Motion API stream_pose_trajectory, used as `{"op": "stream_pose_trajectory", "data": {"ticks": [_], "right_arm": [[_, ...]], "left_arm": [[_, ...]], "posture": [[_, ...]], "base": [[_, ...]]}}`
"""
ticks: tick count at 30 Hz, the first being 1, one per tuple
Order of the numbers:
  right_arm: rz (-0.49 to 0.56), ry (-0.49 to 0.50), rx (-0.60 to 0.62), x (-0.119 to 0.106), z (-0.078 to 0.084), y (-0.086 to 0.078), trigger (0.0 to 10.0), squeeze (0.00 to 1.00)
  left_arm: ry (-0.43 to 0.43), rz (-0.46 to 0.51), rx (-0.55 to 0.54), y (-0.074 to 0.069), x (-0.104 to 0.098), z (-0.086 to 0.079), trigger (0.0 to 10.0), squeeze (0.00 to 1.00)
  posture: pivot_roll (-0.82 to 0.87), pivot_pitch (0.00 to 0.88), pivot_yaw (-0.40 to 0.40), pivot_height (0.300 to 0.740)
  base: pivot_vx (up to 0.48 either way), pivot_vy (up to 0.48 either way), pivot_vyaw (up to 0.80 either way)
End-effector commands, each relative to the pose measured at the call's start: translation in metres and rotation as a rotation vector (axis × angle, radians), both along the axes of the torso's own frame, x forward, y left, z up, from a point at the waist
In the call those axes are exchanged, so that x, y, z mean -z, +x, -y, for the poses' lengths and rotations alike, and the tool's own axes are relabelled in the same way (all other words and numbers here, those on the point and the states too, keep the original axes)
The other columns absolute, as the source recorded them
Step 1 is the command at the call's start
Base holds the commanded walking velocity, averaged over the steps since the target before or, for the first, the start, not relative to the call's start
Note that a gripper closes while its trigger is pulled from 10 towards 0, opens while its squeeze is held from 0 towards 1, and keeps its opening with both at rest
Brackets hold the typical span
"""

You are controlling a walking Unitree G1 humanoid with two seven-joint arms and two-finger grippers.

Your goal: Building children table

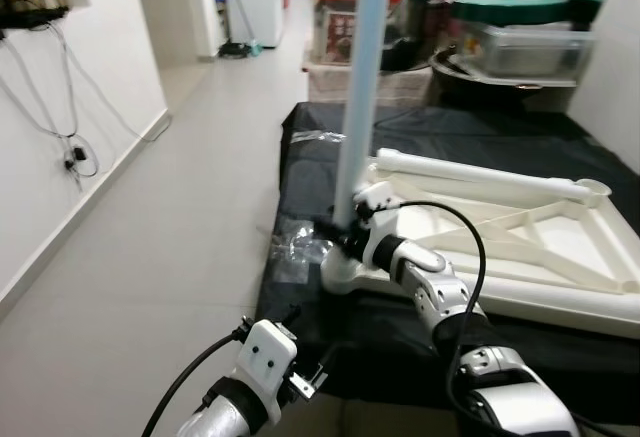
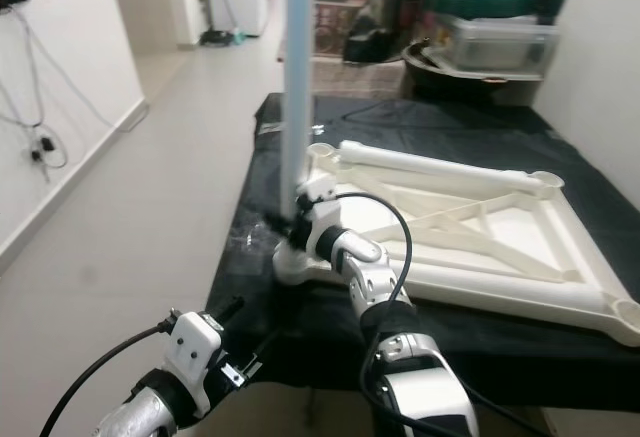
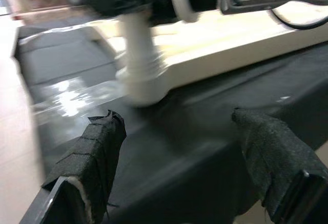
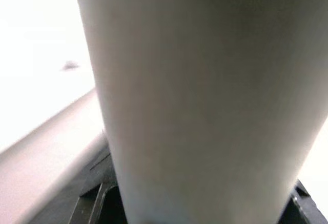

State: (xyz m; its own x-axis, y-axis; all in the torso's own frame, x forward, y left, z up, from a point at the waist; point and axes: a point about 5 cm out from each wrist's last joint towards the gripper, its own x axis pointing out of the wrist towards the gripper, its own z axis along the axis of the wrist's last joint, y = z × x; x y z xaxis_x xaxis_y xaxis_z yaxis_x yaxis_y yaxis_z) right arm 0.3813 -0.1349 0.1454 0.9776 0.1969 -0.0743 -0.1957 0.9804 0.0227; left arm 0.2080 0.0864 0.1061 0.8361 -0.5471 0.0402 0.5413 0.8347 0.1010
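On the black-draped surface (image 1: 520,137) the upturned white tabletop (image 1: 560,247) lies flat, its pale blue leg (image 1: 357,87) standing upright in the near corner socket at its nine o'clock, clamped by the right gripper (image 1: 345,227), while the left gripper (image 3: 179,147) hangs spread apart nearby.

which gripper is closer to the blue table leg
Right. The right gripper is clamped on the blue leg near its base; the left gripper hovers open, low beside the bench edge.
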Motion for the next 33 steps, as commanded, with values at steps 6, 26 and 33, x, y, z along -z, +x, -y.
{"op": "stream_pose_trajectory", "data": {"ticks": [6,26,33], "right_arm": [[-0.023,0.018,0.554,0.007,0.03,-0.022,0.0,0.0],[0.045,0.122,-0.362,-0.014,0.002,-0.007,10.0,0.0],[-0.075,-0.026,-0.958,-0.008,-0.009,-0.029,10.0,0.0]], "left_arm": [[0.008,0.002,0.003,0.001,0.001,-0.001,10.0,0.0],[0.007,-0.001,0.006,0.003,0.002,0.0,10.0,0.0],[0.01,0.001,0.007,0.004,0.002,0.0,10.0,0.0]], "posture": [[0.09,0.0,-0.054,0.74],[0.08,0.0,-0.051,0.74],[0.09,0.0,-0.059,0.74]], "base": [[0.0,0.0,0.0],[0.0,0.0,0.0],[0.0,0.0,0.0]]}}
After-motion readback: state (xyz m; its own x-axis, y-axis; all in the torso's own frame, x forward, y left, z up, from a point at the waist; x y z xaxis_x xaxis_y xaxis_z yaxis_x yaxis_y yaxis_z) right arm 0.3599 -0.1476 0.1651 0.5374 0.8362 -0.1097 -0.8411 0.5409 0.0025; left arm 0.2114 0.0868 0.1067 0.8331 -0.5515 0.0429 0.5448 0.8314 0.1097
